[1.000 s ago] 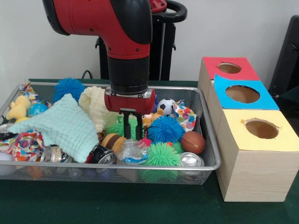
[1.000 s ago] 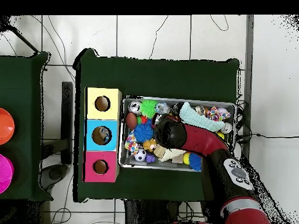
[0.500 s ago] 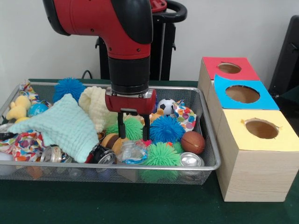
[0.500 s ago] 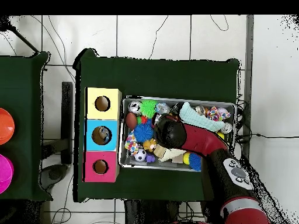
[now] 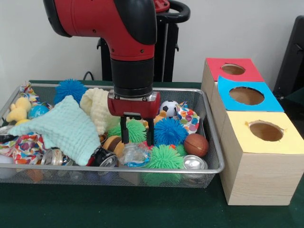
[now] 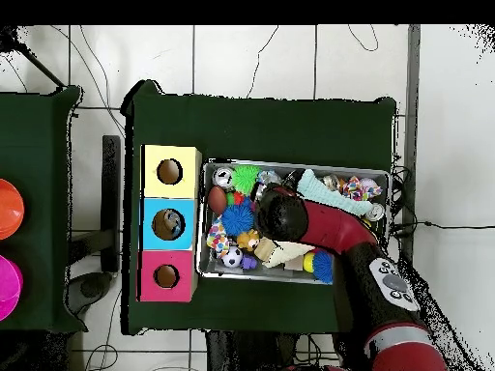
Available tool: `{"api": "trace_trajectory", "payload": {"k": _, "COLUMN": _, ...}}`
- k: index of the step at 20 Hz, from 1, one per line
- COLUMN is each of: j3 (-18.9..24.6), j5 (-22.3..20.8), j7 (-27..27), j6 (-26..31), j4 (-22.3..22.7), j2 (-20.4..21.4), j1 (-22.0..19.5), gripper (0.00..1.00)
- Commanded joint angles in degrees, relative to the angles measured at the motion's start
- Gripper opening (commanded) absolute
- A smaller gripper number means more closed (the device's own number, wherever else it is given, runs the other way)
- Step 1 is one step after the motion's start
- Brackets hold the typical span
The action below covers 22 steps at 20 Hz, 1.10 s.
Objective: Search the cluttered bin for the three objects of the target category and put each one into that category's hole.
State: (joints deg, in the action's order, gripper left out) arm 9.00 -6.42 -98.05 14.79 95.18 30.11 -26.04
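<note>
While its two black fingers are spread apart and empty, the gripper [image 5: 136, 134] is hung over a green spiky rubber ball [image 5: 130, 129] in the silver wire-mesh bin [image 5: 211, 142]. Three wooden boxes, topped yellow [image 5: 263, 129], blue [image 5: 246, 95] and red [image 5: 232, 69], are lined up beside it.

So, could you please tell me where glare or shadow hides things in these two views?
Front view: glare whitens the silver can top in the wire mesh bin; the open gripper stays readable. Overhead view: the red and black arm covers the bin's middle.
</note>
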Motion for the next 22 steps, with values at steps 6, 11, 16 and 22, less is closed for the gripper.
{"api": "trace_trajectory", "payload": {"k": 6, "j3": 6.1, "j5": -0.5, "j7": -0.5, "j6": 4.6, "j4": -6.5, "j2": -2.3, "j1": -2.7, "gripper": 1.0}}
{"api": "trace_trajectory", "payload": {"k": 11, "j3": 5.8, "j5": -1.2, "j7": -0.9, "j6": 3.9, "j4": -6.3, "j2": -2.2, "j1": -2.7, "gripper": 1.0}}
{"api": "trace_trajectory", "payload": {"k": 16, "j3": 6.1, "j5": -1.7, "j7": -0.7, "j6": 3.1, "j4": -7.2, "j2": -3.4, "j1": -2.8, "gripper": 0.0}}
{"api": "trace_trajectory", "payload": {"k": 22, "j3": 6.8, "j5": -1.3, "j7": -2.0, "j6": 1.4, "j4": -6.2, "j2": -3.6, "j1": -3.2, "gripper": 0.0}}
